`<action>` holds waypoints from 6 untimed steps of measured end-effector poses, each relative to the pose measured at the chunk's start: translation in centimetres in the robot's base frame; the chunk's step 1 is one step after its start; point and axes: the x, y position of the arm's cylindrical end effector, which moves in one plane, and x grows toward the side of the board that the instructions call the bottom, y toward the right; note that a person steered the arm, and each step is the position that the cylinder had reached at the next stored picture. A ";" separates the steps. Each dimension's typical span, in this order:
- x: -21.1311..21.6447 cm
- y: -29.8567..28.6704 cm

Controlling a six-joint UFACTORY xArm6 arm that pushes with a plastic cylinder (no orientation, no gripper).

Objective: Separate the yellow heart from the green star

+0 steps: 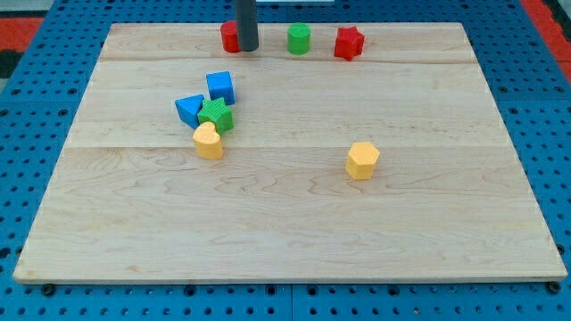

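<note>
My tip (247, 48), a bare rod gripping nothing, is moving near the table's top edge, approach pending, while the yellow heart (208, 141) is touching the green star (217, 115) left of centre.

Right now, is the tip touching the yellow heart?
No, my tip is at the view's top beside a red block, far from the yellow heart, which sits against the green star.
</note>
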 end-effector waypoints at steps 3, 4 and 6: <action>13.6 1.0; 16.1 0.6; 17.5 -8.5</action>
